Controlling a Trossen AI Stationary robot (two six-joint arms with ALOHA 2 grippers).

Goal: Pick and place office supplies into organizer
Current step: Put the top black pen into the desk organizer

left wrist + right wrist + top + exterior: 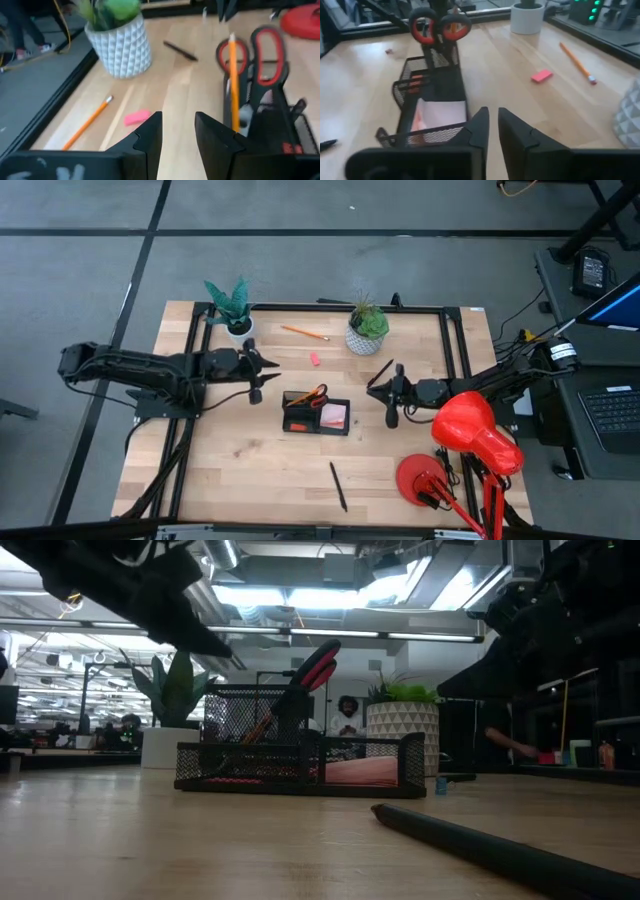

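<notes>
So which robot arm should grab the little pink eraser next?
Probably the left. The left gripper is empty and sits closer to the pink eraser, on its side of the organizer. The right gripper is farther off.

Even, bright overhead light falls on the table in the high view, with only soft, short shadows; in the low view, ceiling strip lights glare white while the arms above go to near-silhouette; the pen close to that lens is blurred; the left wrist view is soft throughout, its scissors smeared.
</notes>
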